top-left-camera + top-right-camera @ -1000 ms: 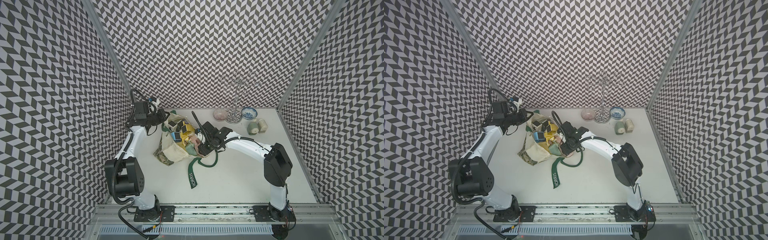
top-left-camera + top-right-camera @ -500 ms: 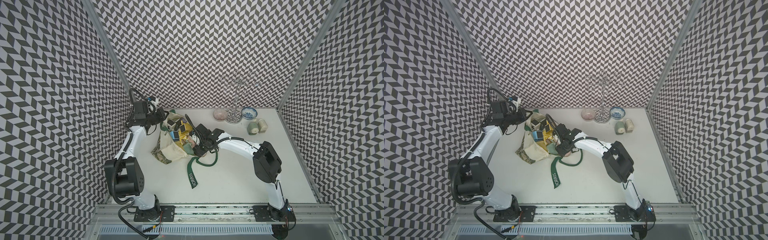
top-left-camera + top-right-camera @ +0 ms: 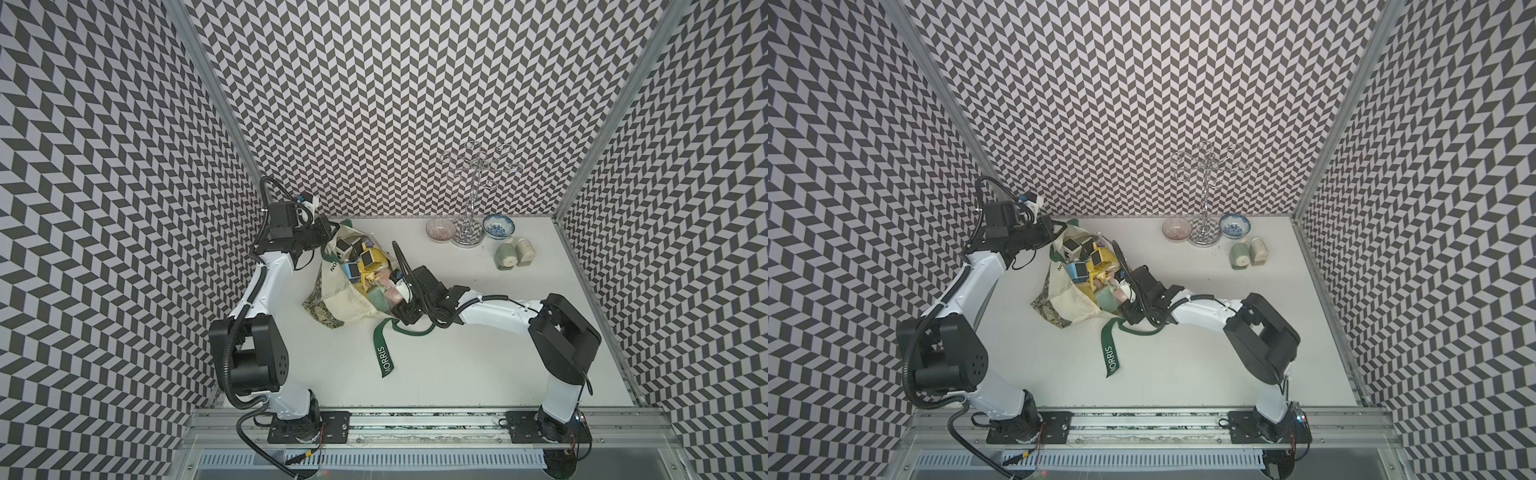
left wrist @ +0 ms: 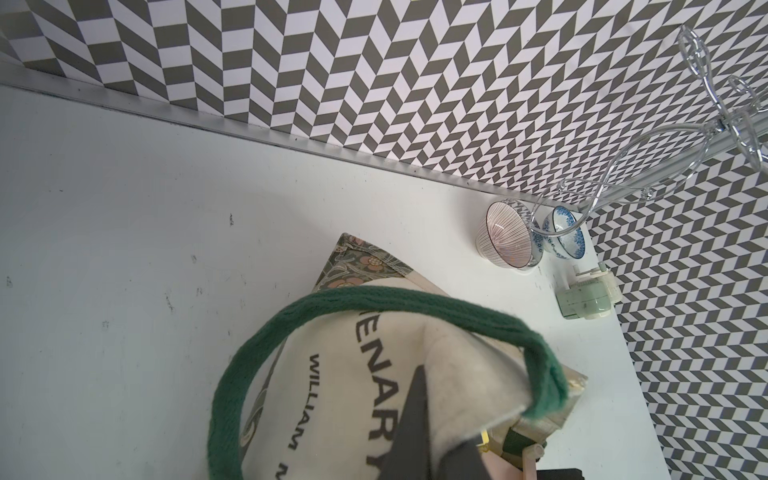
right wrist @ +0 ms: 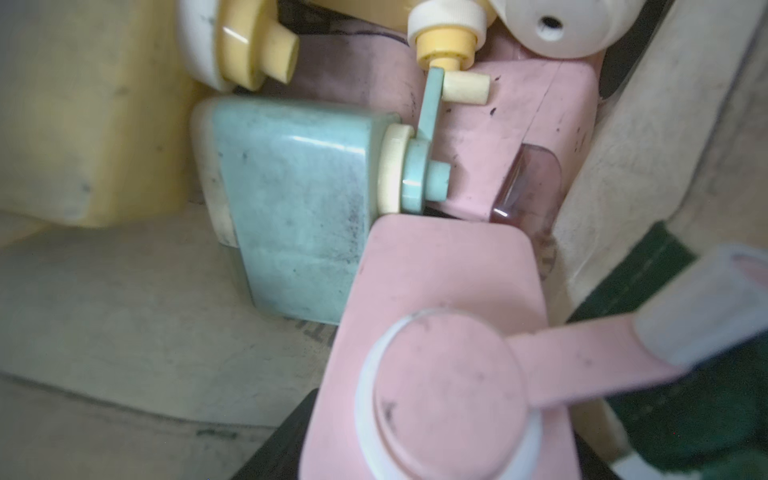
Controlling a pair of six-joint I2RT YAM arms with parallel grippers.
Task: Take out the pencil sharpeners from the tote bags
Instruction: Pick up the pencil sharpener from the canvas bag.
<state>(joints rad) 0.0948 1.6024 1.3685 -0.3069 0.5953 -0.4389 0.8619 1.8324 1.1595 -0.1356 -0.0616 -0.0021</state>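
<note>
The cream tote bag [image 3: 345, 303] [image 3: 1071, 299] lies on its side, crammed with pencil sharpeners: blue [image 3: 352, 270], yellow [image 3: 374, 259], green [image 3: 376, 297] and pink [image 3: 395, 296]. My left gripper [image 3: 328, 235] [image 4: 424, 374] is shut on the bag's cloth rim at the back. My right gripper [image 3: 400, 309] [image 5: 436, 415] reaches into the bag's mouth. A pink sharpener [image 5: 440, 282] sits between its jaws. One dark finger [image 5: 286, 436] shows on each side of the pink sharpener. A pale green sharpener [image 5: 291, 208] lies just beyond.
A green [image 3: 506, 254] and a beige sharpener [image 3: 524, 251] lie on the table at the back right. Near them stand a pink bowl [image 3: 440, 230], a blue bowl [image 3: 498, 226] and a clear wire stand [image 3: 471, 195]. The green strap [image 3: 384, 353] trails forward from the bag.
My right arm has drawn its wrist back to the right and toward the front, and its jaws have widened. The left arm has not moved.
</note>
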